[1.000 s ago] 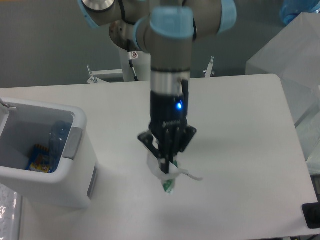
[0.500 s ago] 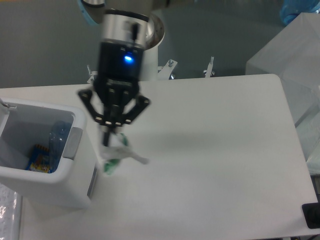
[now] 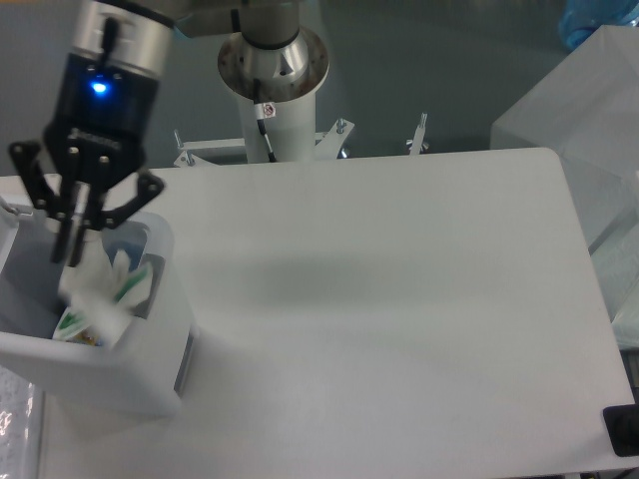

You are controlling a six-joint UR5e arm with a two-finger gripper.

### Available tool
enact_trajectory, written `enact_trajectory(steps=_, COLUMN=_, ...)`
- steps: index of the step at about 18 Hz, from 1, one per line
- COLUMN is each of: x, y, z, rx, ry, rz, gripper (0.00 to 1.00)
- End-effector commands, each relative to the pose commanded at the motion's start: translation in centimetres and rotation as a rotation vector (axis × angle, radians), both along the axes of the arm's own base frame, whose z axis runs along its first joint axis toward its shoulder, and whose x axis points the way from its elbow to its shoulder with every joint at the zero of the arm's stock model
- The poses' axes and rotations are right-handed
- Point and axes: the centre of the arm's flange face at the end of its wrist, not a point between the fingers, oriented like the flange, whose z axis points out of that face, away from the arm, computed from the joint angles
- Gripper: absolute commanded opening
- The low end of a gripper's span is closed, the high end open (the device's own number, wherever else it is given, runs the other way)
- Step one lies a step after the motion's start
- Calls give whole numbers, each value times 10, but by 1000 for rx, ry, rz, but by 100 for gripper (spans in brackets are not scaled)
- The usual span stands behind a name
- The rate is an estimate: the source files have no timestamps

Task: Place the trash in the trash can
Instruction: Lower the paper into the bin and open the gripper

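— Since half a second ago the arm has swung from just right of the trash can (image 3: pixel 150 384) to directly above its opening, carrying the wrapper (image 3: pixel 100 299) with it; a second ago it was out over the middle of the table (image 3: pixel 399 299).

— What can't you make out?

— Quite a bit. The gripper (image 3: pixel 73 254) and the wrapper cover most of the bin's inside, so the bottle (image 3: pixel 128 242) shows only as a bluish patch against the far wall, right of the fingers. The yellow-and-blue item seen earlier on the bin floor is now almost wholly hidden (only a sliver peeks out under the wrapper). The bin's left edge is cut off by the frame, and the arm's upper part runs out of the top.

— And the fingers?

— Drawn close together, pinching the top of the wrapper. The outer linkages splay wide, but the fingertips themselves meet on the crumpled white plastic, which hangs below them with its green marks showing. It dangles inside the bin's mouth, its lower end below the near rim. Whether it touches the wall or anything on the floor I cannot tell.

— Anything else changed?

— A soft shadow lies on the bare tabletop near the centre; the bin itself has not shifted.
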Motion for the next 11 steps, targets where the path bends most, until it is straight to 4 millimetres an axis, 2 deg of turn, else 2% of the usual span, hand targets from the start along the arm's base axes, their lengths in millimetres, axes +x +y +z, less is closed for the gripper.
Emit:
enact_trajectory(steps=2, x=8, y=1, z=-13, rx=-20, ry=-9, rz=-16, gripper=37)
enact_trajectory(steps=3, x=8, y=2, z=-14, rx=-23, ry=-8, rz=-18, gripper=49)
enact_trajectory(steps=6, x=8, y=0, z=-10, rx=-16, ry=-3, rz=-17, gripper=67)
enact_trajectory(steps=9, x=6, y=0, z=-13, rx=-21, ry=-9, rz=-12, gripper=68)
enact_trajectory(steps=11, x=1, y=0, z=-14, rx=-22, ry=-7, rz=-7, gripper=73)
